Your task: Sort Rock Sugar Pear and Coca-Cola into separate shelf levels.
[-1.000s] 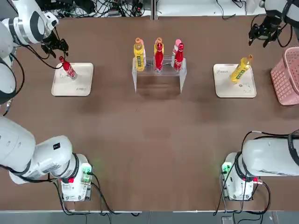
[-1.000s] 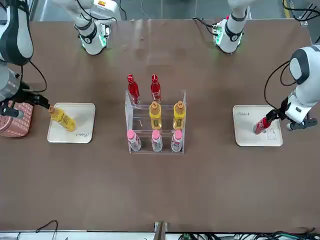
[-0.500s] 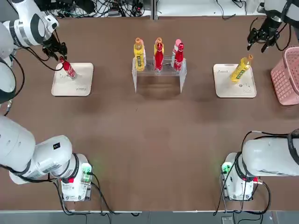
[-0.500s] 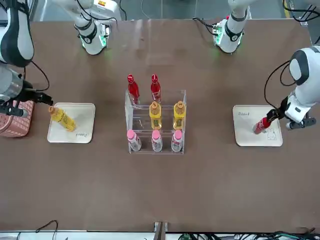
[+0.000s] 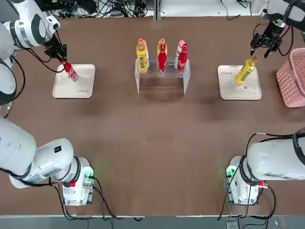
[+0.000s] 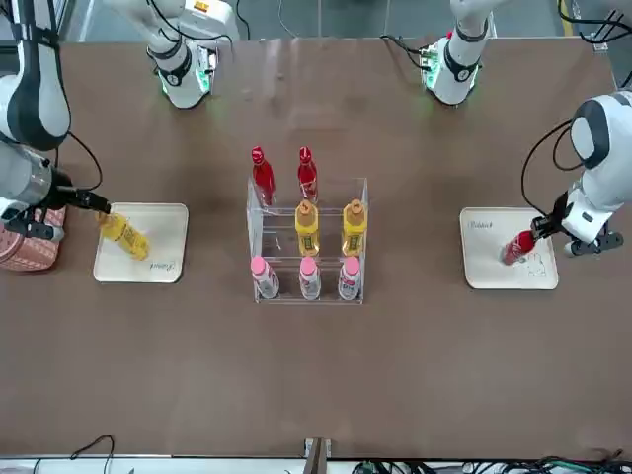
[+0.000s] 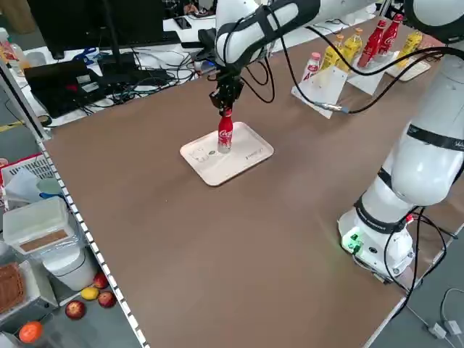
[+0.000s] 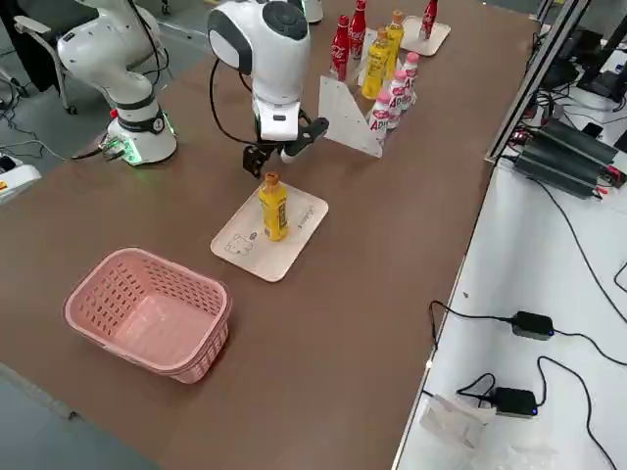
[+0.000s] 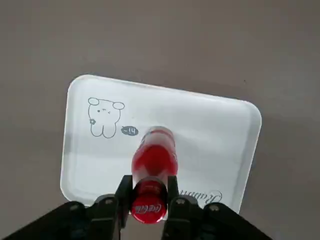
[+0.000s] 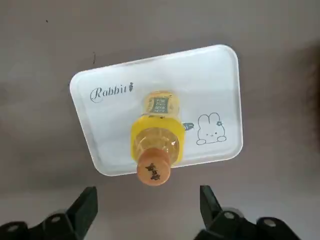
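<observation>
A: Top view first: how full is the clear rack (image 5: 162,71) at upper centre?

B: Partly. Front view shows 2 Coca-Cola bottles (image 6: 284,176) on the highest tier, 2 Rock Sugar Pear bottles (image 6: 330,228) on the middle one, each with 1 slot apparently free, and 3 pink-capped bottles (image 6: 307,278) on the lowest.

A: So what is left?

B: I judge 2 bottles: 1 red Coca-Cola bottle (image 5: 70,70) upright on the cream tray (image 5: 76,86) at upper left, and 1 yellow Rock Sugar Pear bottle (image 5: 246,70) upright on the tray (image 5: 248,90) at upper right, beside the pink basket (image 5: 291,78).

A: And the claws?

B: The left gripper (image 9: 149,202) has its fingers pressed on either side of the red cap, clamped on that bottle, which has not left its tray. The right gripper (image 10: 147,205) sits above the orange cap with fingers spread wide apart, touching nothing.

A: Next?

B: Probably lift red to the top tier, then close on yellow for the middle one.
</observation>
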You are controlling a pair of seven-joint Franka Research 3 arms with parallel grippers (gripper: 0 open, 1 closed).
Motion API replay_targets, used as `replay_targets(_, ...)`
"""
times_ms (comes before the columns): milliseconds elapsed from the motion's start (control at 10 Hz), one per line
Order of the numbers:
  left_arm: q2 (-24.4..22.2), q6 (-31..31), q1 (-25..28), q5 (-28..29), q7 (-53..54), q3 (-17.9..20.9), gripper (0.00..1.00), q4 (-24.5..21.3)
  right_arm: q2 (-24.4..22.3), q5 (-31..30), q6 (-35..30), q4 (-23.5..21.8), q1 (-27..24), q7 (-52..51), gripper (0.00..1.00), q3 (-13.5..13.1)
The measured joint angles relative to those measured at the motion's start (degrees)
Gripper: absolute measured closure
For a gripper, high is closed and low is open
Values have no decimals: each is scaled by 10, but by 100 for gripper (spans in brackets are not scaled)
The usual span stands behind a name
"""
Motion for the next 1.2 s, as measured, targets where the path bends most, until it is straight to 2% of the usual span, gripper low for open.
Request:
replay_targets(100, -2, -3, 0, 0, 0, 0, 68, 5, 4, 0, 4, 0, 0, 3, 9, 0)
replay_targets(200, -10, -34, 0, 0, 0, -2, 68, 22, 9, 1, 10, 0, 0, 5, 9, 0)
replay_targets(400, -31, -163, -2, 0, -10, -25, 68, 106, 19, 1, 19, -1, 0, 7, 9, -1)
replay_targets(600, -43, -283, -5, 0, -64, -75, 68, 204, 24, 1, 21, -1, 0, 8, 10, -1)
replay_targets(800, -46, -375, -6, -1, -120, -121, 68, 276, 24, 1, 21, -1, 0, 8, 12, -1)
replay_targets(900, -46, -398, -6, -1, -154, -146, 68, 300, 25, 1, 21, -3, 0, 8, 14, -1)
replay_targets(1200, -42, -411, -9, -2, -296, -248, 68, 340, 25, 1, 24, -8, 1, 8, 19, -1)
